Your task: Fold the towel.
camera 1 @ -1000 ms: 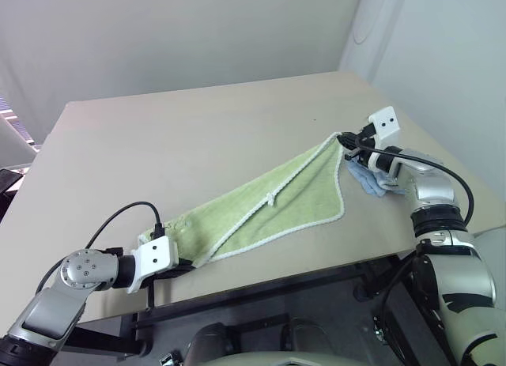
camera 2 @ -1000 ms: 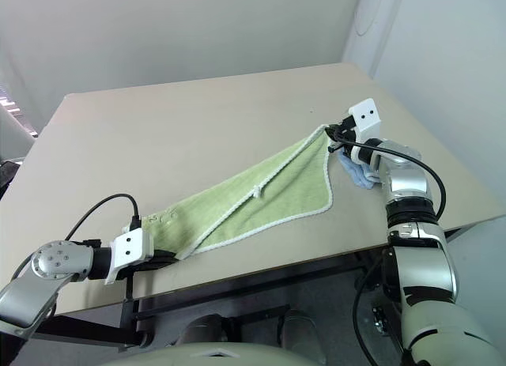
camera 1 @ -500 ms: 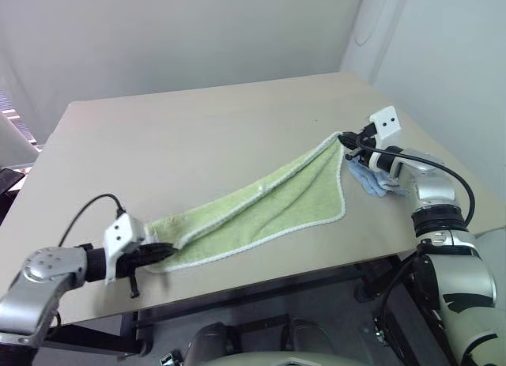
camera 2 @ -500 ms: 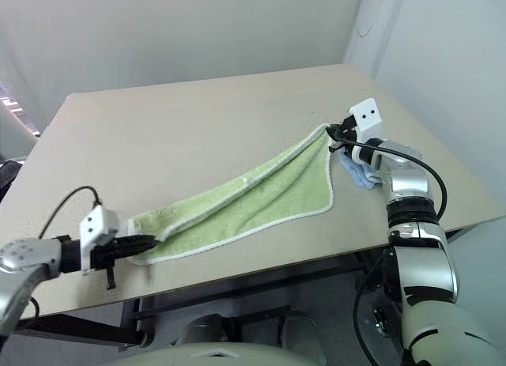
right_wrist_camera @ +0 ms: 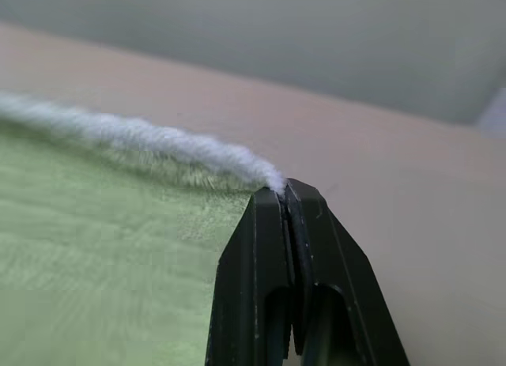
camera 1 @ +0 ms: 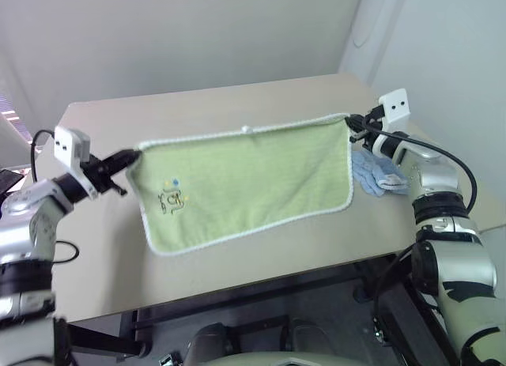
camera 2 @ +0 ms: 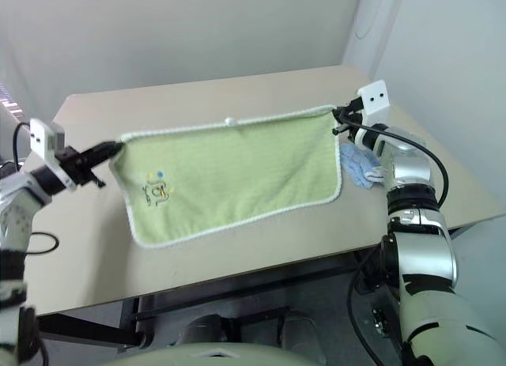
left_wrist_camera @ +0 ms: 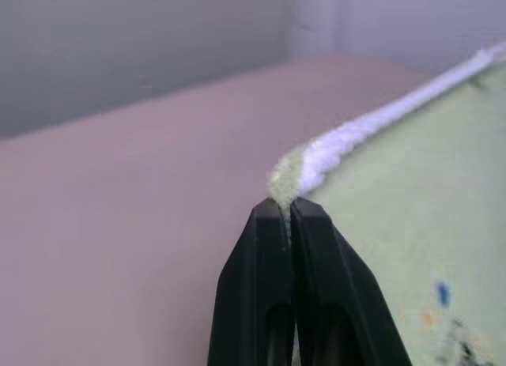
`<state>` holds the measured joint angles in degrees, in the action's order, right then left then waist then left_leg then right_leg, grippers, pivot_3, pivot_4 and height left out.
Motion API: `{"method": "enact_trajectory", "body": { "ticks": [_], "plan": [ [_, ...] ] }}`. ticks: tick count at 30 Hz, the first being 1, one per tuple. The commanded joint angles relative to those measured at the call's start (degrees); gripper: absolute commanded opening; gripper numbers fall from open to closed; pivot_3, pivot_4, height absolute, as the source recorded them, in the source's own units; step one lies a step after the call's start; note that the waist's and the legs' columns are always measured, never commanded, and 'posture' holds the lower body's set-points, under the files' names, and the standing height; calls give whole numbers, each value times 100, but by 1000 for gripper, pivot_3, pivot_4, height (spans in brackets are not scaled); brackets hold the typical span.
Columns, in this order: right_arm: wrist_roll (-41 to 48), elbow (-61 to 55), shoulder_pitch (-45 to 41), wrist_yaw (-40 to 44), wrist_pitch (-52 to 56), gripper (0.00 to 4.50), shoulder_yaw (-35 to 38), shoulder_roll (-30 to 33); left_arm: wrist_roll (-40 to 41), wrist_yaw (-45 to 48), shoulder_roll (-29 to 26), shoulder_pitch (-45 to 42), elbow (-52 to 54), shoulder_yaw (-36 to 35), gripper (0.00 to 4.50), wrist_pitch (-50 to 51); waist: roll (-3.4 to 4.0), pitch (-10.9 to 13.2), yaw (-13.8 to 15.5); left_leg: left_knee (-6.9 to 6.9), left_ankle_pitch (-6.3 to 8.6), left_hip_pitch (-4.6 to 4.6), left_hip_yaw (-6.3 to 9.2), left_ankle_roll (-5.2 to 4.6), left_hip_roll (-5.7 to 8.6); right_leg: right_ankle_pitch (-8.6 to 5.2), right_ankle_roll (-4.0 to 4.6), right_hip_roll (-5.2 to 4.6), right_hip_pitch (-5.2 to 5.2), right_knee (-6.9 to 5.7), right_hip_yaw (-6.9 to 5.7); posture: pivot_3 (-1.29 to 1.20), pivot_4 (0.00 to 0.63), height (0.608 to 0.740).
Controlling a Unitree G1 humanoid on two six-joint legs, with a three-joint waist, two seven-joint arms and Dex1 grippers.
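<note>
Towel: light green terry, white corded edging, hanging spread flat above the table, top edge stretched taut between both grippers, lower edge sagging toward the tabletop on the left side; small loop at mid top edge, dark cartoon mark near the lower left corner. Left gripper: fingers clenched on the towel's upper left corner, edging pinched at the tips. Right gripper: fingers clamped on the upper right corner. Light blue cloth: crumpled on the table just beside the towel's right edge, beneath the right arm
</note>
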<state>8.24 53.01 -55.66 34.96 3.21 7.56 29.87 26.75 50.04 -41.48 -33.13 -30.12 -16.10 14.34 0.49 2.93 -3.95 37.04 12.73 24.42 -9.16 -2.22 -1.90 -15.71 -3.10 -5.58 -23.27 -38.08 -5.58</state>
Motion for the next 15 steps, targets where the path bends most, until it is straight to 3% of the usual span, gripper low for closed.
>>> {"method": "enact_trajectory", "body": {
  "ticks": [1, 5, 8, 11, 15],
  "plan": [
    [-117, 712, -702, -643, -505, 0, 181, -4, -556, -351, 98, -1166, -1523, 83, 10, -921, -3, 1, 4, 4, 0, 0, -1, 0, 0, 1, -1, 3, 0, -3, -1, 0, 0, 724],
    [-281, 1531, -1407, -1270, -889, 0, 152, -117, -949, -885, 395, -2568, -3223, 148, 10, -1700, -11, 2, -5, 11, -1, 4, -8, 1, 1, 9, -14, 1, -2, -1, 2, 0, 0, 724],
    [-281, 1899, -1779, -1528, -1105, 0, 224, -217, -1190, -1258, 537, -3219, -3918, 128, 10, -2283, -18, 6, -7, 9, -2, 15, -10, 0, 2, 18, -31, -1, -14, -1, 4, 0, 0, 724],
    [-228, 2021, -1892, -1252, -1218, 0, 266, -293, -1357, -1091, 524, -3491, -4149, 166, 10, -2507, -19, 7, -25, 0, -3, 17, -11, -5, 0, 17, -34, 1, -20, -2, 5, 0, 0, 724],
    [-234, 1925, -1571, -604, -1391, 0, 238, -335, -1389, -21, 320, -3155, -3977, 198, 10, -2635, -18, 7, -36, -8, -8, 16, -11, -14, -5, 14, -39, 15, -25, -5, 3, 0, 0, 724]
  ]
}}
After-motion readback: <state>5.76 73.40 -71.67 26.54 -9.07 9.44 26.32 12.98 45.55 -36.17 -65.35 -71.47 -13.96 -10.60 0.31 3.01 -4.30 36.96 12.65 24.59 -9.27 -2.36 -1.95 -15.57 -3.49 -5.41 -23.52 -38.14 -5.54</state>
